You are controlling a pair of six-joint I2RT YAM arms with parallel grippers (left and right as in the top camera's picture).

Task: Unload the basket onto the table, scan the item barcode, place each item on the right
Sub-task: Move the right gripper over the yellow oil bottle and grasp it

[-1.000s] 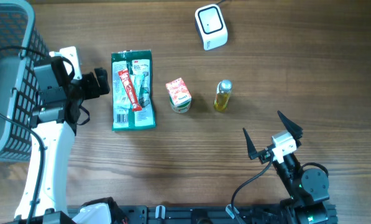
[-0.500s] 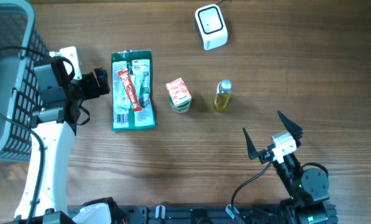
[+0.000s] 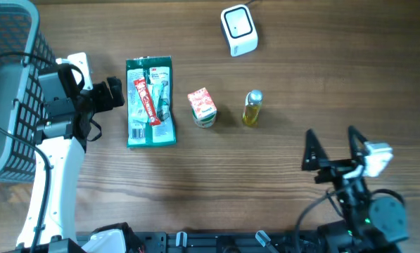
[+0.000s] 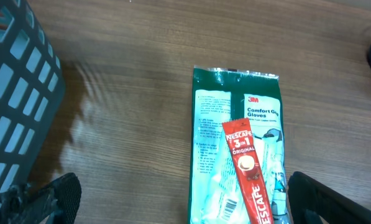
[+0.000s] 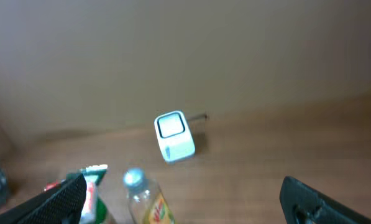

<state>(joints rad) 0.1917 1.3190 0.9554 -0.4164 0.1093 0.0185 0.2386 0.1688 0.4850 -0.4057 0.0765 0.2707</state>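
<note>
Table: brown wood with dark lines in it (image 3: 195, 190). All the things sit on it.
Basket: a blue-grey one with holes in its wall (image 3: 5, 84). It stands at the far left edge, right beside my left arm.
Scanner: a little white box with a dark window on top (image 3: 238, 29). It sits at the far side of the table, well apart from both my grippers.
Glove pack: a flat green bag (image 3: 162, 119) lying on the left part of the table. My left wrist camera looks down on it and shows a small patch of black stripes (image 4: 230, 206) near its lower end.
Coffee stick: a thin red packet (image 3: 145, 100). It lies on top of the glove pack, a bit tilted.
Carton: a small red and white box (image 3: 202, 107). It sits between the glove pack and the bottle and touches neither.
Bottle: a small one with yellow stuff inside and a silver cap (image 3: 252, 107). My right wrist camera shows it blurry, with the cap up and the scanner behind it.
Left gripper: my two fingers are spread wide with nothing between them (image 3: 117, 93). They point at the left edge of the glove pack, high above the table. They do not touch it.
Right gripper: my fingers are spread wide and hold nothing (image 3: 333, 144). It hangs near my side of the table, well apart from the bottle, and points toward the scanner.
</note>
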